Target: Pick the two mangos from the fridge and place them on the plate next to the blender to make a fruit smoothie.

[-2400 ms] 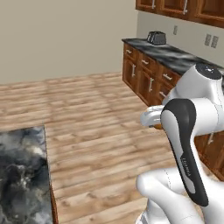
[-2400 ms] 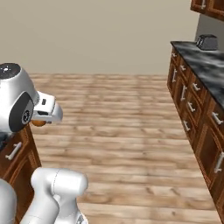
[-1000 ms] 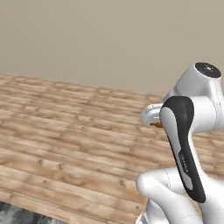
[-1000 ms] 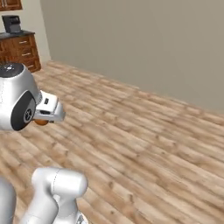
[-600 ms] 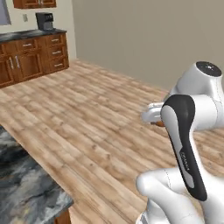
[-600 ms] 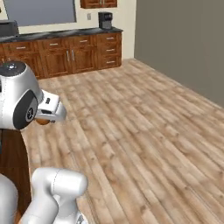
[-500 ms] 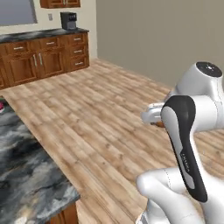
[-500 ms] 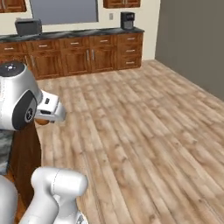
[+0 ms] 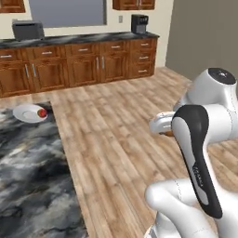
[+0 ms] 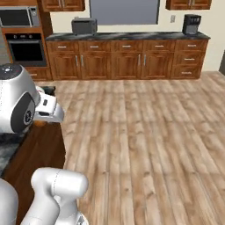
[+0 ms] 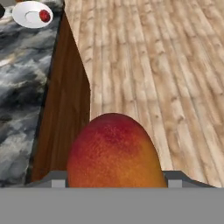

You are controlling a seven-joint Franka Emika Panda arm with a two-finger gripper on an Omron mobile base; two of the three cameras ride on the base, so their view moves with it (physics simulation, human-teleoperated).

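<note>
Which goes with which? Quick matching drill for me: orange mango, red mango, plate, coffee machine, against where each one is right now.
Things:
1. orange mango
2. red mango
3. plate
4. coffee machine

Places:
A. on the far wall counter
B. on the marble counter
C. between the fingers
D. on the plate

Pairs: 1-C, 2-D, 3-B, 4-A
</note>
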